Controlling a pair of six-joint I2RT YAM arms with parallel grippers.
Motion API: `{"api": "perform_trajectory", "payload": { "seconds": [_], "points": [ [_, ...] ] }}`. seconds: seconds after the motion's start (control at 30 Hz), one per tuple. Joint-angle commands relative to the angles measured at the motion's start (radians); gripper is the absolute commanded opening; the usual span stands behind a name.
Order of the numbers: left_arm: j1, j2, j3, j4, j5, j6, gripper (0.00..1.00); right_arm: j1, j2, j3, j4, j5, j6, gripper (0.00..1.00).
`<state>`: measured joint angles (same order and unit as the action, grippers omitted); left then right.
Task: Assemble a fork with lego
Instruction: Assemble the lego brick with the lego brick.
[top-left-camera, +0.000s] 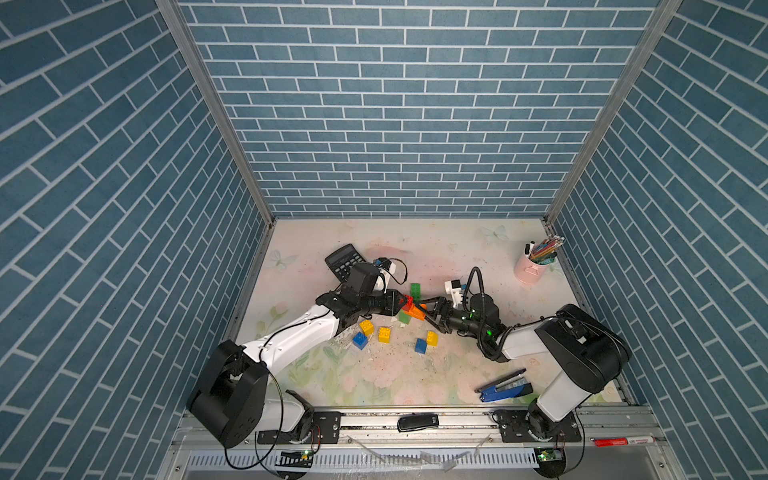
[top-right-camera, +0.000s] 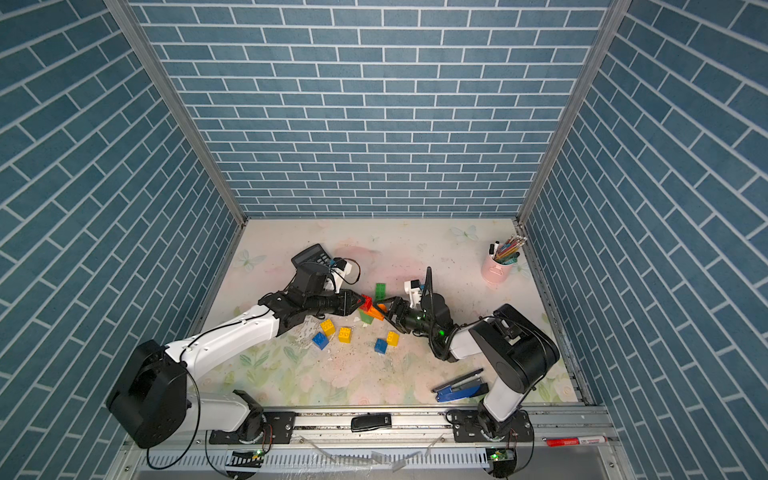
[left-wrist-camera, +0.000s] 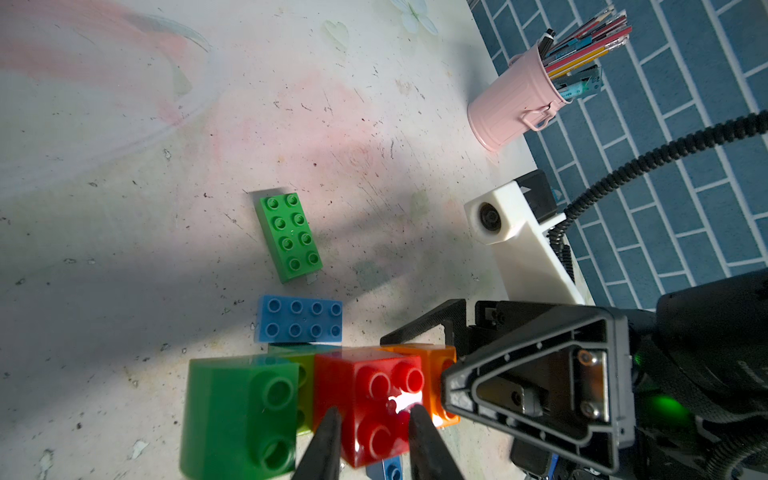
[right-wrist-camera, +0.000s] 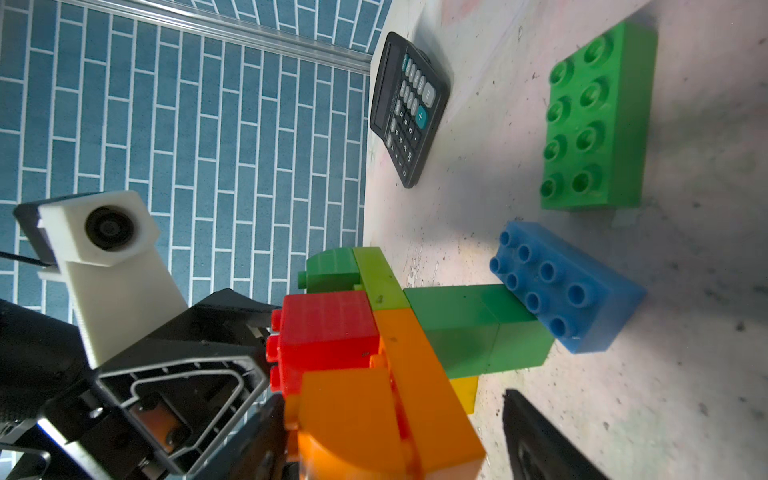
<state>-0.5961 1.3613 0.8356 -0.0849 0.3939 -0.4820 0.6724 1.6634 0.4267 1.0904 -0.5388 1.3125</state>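
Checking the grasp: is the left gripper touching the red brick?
Touching. In the left wrist view, the left gripper has both fingers clamped onto the red brick, with no gap showing.

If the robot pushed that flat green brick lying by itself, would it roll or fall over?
Probably neither. The long green brick lies flat, studs up, low and wide, so it would likely slide across the table. It looks like hard plastic, so it should stay stiff.

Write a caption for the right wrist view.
Left gripper holds the red square plastic brick of a multicoloured lego assembly, beside a loose green oblong brick and black calculator.
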Motion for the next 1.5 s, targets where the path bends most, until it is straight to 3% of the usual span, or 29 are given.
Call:
{"api": "perform_trajectory", "payload": {
  "seconds": [0.0,0.83,1.03,1.13,1.2,1.33,1.47],
  "points": [
    [0.005,-0.01,-0.022,-0.043,-0.01,0.01,0.29,0.003,0.007,0.012,0.012,-0.009,0.018,0.78],
    [0.007,0.0,-0.015,-0.048,-0.007,0.011,0.29,0.003,-0.016,-0.003,-0.011,0.005,0.008,0.58],
    [0.007,-0.005,-0.019,-0.05,-0.01,0.011,0.29,0.003,-0.011,-0.001,-0.011,0.005,0.007,0.47],
    [0.007,-0.011,-0.023,-0.049,-0.012,0.011,0.29,0.003,-0.01,0.002,-0.012,0.004,0.005,0.46],
    [0.007,-0.011,-0.025,-0.05,-0.014,0.012,0.29,0.003,-0.009,0.007,-0.016,0.003,0.001,0.51],
    [0.007,-0.011,-0.025,-0.051,-0.012,0.011,0.29,0.002,-0.021,0.015,-0.025,0.006,-0.018,0.81],
    [0.007,-0.011,-0.022,-0.052,-0.01,0.011,0.29,-0.007,-0.062,0.015,-0.079,0.03,-0.063,0.89]
  ]
}}
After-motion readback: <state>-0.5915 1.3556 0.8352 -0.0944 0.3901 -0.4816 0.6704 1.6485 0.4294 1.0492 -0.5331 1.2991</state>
